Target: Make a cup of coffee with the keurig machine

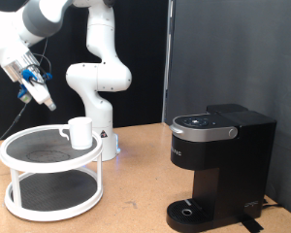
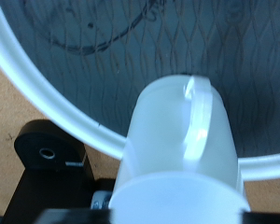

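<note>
The cup (image 1: 80, 132), a small white mug, stands upright on the top tier of a white round rack (image 1: 15, 146), at that tier's edge towards the exterior view's right. My gripper (image 1: 45, 100) hangs in the air above the rack, up and to the exterior view's left of the cup, apart from it, with nothing between its fingers. The wrist view looks down on the cup (image 2: 182, 140), its handle (image 2: 198, 117) facing the camera; the blurred fingertips show at its bottom edge. The keurig machine (image 1: 221, 160), black with its lid down, stands at the exterior view's right. Its round drip base (image 1: 192, 210) is bare.
The rack has two tiers with dark mesh floors (image 2: 131, 56) and a white rim (image 2: 47, 93). The arm's white base (image 1: 102, 107) rises just behind the rack. A black curtain (image 1: 233, 49) closes the back. The wooden tabletop (image 1: 136, 194) lies between rack and machine.
</note>
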`<state>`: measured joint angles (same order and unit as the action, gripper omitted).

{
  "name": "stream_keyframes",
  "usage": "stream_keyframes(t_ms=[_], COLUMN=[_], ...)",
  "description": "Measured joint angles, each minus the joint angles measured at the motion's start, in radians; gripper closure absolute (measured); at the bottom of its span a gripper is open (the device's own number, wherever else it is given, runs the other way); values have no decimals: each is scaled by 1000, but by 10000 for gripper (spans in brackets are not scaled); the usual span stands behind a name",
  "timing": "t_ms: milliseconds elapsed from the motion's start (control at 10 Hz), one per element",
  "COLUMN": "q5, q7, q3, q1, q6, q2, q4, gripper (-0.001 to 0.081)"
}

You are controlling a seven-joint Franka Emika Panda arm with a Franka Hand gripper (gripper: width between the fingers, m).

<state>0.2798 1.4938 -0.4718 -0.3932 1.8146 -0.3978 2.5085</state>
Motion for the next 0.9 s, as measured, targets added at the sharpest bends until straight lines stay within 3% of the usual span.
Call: stream_keyframes(t_ms=[100, 200, 400, 500, 600, 900], q5=[-1, -1, -1, 0, 1, 7], q7=[-7, -18, -29, -37, -44, -52], q3=[0, 0, 0, -1, -1, -1], q1=[0, 0, 0, 0, 0, 0], q6=[33, 60, 107, 126, 140, 169], q2=[1, 1, 1, 1, 1, 1], q4=[28, 50, 87, 103, 117, 146], gripper=[521, 521, 202, 202, 98, 72])
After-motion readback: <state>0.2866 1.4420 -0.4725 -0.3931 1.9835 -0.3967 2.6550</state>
